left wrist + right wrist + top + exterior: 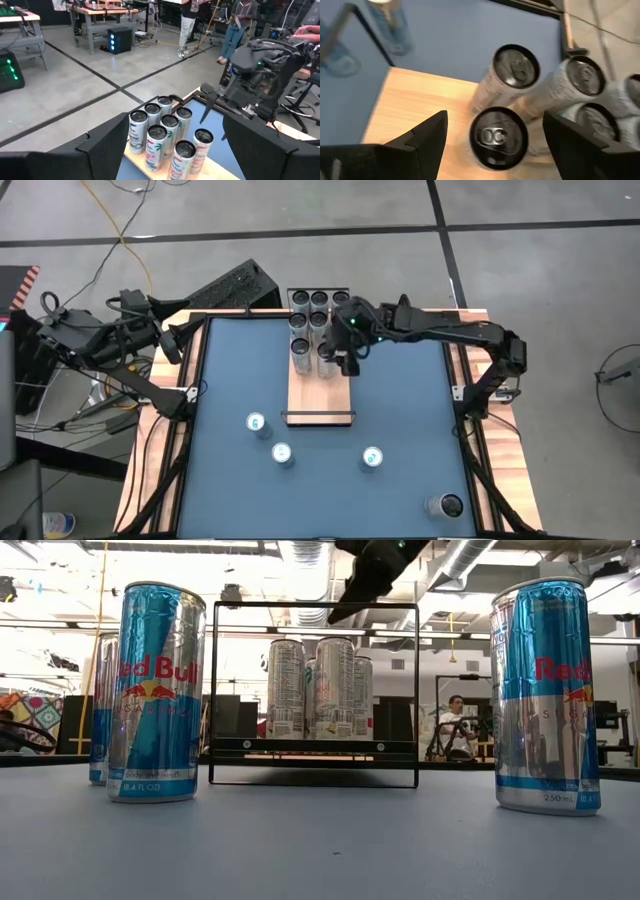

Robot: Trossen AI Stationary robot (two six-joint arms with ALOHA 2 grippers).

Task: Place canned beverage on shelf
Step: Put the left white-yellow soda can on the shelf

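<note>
Jaws on the right gripper (349,366) are spread wide and empty, hovering right over a can (499,136) at the front of the cluster on the shelf (320,402). Looks like roughly eight cans are parked up at the far end of the board already. Left gripper (178,340) is spread too, waiting off the table's far left corner. Still loose on the blue table (410,400): three blue-and-silver cans (257,423) in front of the shelf, plus one more near the right front corner. So maybe two-thirds done, by the look of it.
</note>
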